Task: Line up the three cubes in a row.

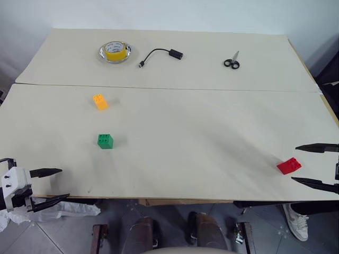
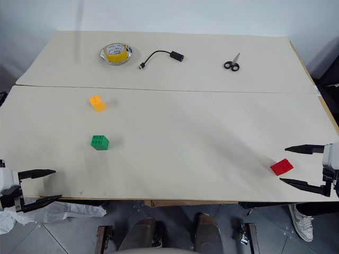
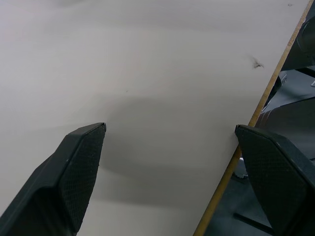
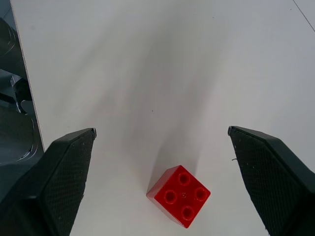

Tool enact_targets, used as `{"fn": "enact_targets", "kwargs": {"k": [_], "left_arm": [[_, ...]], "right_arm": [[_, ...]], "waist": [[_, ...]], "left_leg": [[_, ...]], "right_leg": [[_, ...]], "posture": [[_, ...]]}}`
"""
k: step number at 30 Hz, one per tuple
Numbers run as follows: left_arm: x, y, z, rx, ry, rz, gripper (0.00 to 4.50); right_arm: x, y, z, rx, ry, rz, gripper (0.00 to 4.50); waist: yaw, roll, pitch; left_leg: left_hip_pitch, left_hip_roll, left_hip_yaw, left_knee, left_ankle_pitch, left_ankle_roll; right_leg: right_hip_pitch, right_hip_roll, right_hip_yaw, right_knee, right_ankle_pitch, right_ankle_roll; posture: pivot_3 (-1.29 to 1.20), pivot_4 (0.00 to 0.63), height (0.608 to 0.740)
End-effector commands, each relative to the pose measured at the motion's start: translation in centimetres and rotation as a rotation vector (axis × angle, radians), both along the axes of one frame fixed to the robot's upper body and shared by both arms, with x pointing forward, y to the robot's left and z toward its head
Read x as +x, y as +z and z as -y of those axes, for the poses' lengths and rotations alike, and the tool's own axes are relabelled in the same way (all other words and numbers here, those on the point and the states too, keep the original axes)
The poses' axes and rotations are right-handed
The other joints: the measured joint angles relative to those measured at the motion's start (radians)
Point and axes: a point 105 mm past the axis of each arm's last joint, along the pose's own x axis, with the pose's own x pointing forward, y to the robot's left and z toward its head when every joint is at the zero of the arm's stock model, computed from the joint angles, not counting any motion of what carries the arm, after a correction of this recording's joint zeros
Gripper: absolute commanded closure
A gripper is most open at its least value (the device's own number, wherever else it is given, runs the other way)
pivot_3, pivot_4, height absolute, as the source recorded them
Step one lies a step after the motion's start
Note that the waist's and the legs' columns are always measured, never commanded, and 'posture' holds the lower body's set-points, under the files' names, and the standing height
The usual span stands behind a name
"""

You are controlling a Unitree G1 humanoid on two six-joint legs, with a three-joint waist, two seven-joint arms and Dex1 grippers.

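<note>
The scene is evenly and brightly lit from above, and no harsh glare is thrown on the pale table [image 1: 212, 137]. Soft, short shadows are cast to the right of the green cube [image 1: 105, 141] and orange-yellow cube [image 1: 100, 101]. In the right wrist view the red cube [image 4: 178, 195] is rendered sharply, while broad diffuse shadows are spread over the surface
</note>
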Motion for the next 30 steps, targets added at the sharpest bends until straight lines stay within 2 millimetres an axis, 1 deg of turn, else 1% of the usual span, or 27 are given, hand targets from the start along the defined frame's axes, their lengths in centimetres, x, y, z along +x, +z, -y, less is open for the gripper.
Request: {"fn": "enact_targets", "kwargs": {"k": [1,3,4,5,7,10,11,12,14,16,19,20,24,27,28,30], "left_arm": [[-0.1,0.6,-0.1,-0.032,0.019,0.026,0.03],[0.4,1.6,0.0,-0.085,0.051,0.051,0.03],[0.7,2.6,0.2,-0.130,0.060,0.049,0.03],[1.0,3.7,0.8,-0.184,0.059,0.047,0.03],[1.1,4.9,1.9,-0.246,0.041,0.023,0.03],[1.6,6.9,7.1,-0.296,-0.129,0.024,0.03],[1.8,7.3,9.0,-0.306,-0.190,0.016,0.03],[2.0,7.5,10.3,-0.309,-0.230,0.012,0.03],[2.4,7.4,12.7,-0.317,-0.304,-0.004,0.03],[2.5,6.9,14.6,-0.335,-0.370,-0.023,0.03],[2.8,5.9,18.0,-0.326,-0.507,-0.031,0.03],[3.1,6.0,18.8,-0.333,-0.532,-0.019,0.03],[4.4,6.9,21.1,-0.364,-0.548,0.054,0.03],[4.5,6.9,22.0,-0.365,-0.563,0.083,0.03],[4.4,6.8,22.2,-0.372,-0.563,0.078,0.03],[4.1,6.4,22.5,-0.377,-0.560,0.052,0.03]], "right_arm": [[0.0,0.5,-0.1,-0.007,0.023,0.011,0.00],[0.3,0.6,-0.2,0.013,0.013,0.028,0.00],[0.4,0.5,-0.5,0.031,0.009,0.032,0.00],[0.6,0.5,-0.9,0.056,0.001,0.038,0.00],[0.8,0.6,-1.4,0.095,-0.017,0.039,0.00],[1.4,1.0,-2.1,0.167,-0.065,0.079,0.00],[1.3,1.1,-2.0,0.172,-0.083,0.092,0.00],[1.2,1.2,-1.7,0.170,-0.098,0.096,0.00],[0.7,1.5,-0.7,0.151,-0.140,0.123,0.00],[-0.4,1.7,1.1,0.117,-0.200,0.128,0.00],[-3.0,2.4,5.1,0.022,-0.332,0.162,0.00],[-3.9,2.4,6.1,-0.002,-0.368,0.155,0.00],[-6.8,2.4,9.1,-0.050,-0.478,0.122,0.00],[-7.5,2.0,10.1,-0.072,-0.515,0.105,0.00],[-7.4,1.8,10.1,-0.072,-0.512,0.093,0.00],[-6.4,1.7,9.5,-0.070,-0.472,0.084,0.00]], "waist": [[0.000,0.000,0.000],[0.000,0.000,0.000],[0.000,0.000,0.000],[0.002,-0.001,0.000],[0.002,-0.001,0.000],[0.004,0.000,0.000],[0.006,0.000,0.000],[0.008,0.000,0.000],[0.015,0.002,0.000],[0.017,0.004,-0.001],[0.025,0.004,0.000],[0.029,0.004,0.000],[0.026,0.002,0.000],[0.013,0.003,0.000],[0.007,0.003,0.000],[-0.002,0.003,-0.001]], "left_leg": [[0.000,0.000,0.000,0.000,0.000,0.000],[0.000,0.000,0.000,0.000,0.000,0.000],[0.000,0.000,0.000,0.000,0.000,0.000],[0.000,0.000,0.000,0.000,0.000,0.000],[0.000,0.001,-0.001,0.000,0.000,0.000],[0.000,0.000,-0.001,0.000,0.000,0.000],[0.000,0.000,-0.001,0.001,0.000,0.000],[0.000,0.000,-0.002,0.001,0.000,0.000],[0.000,-0.001,-0.002,0.001,0.000,0.000],[0.000,-0.001,-0.001,0.001,0.000,0.000],[0.002,-0.001,0.003,-0.002,0.000,0.000],[0.002,-0.002,0.004,-0.002,0.000,0.000],[0.006,-0.001,0.007,-0.001,0.000,0.000],[0.008,-0.001,0.009,-0.002,0.000,0.000],[0.009,-0.001,0.009,-0.003,0.000,0.000],[0.008,0.000,0.009,-0.003,0.000,0.000]], "right_leg": [[0.000,0.000,0.000,0.000,0.000,0.000],[0.000,0.000,0.000,0.000,0.000,0.000],[0.000,0.000,0.000,0.000,0.000,0.000],[0.000,0.000,0.000,0.000,0.000,0.000],[0.001,0.000,0.000,0.000,0.000,0.000],[0.001,-0.001,0.002,0.000,0.000,0.000],[0.001,-0.001,0.003,0.000,0.000,0.000],[0.002,-0.001,0.007,0.000,0.000,0.000],[0.002,0.000,0.009,0.000,0.000,0.000],[0.001,0.001,0.011,0.000,0.000,0.000],[0.001,0.003,0.010,-0.001,0.000,0.000],[0.000,0.003,0.008,-0.001,0.000,0.001],[0.002,0.004,0.011,0.000,0.001,0.001],[0.003,0.004,0.014,0.001,0.001,0.001],[0.003,0.004,0.015,0.001,0.001,0.001],[0.002,0.004,0.015,0.001,0.001,0.001]], "posture": [[0.00,0.150,0.740],[0.00,0.150,0.740],[0.00,0.150,0.740],[0.00,0.150,0.740],[0.00,0.150,0.740],[0.00,0.150,0.740],[0.00,0.150,0.740],[0.00,0.150,0.740],[0.00,0.150,0.740],[0.00,0.150,0.740],[0.00,0.150,0.740],[0.00,0.150,0.740],[0.00,0.150,0.740],[0.00,0.150,0.740],[0.00,0.150,0.740],[0.00,0.150,0.740]]}}
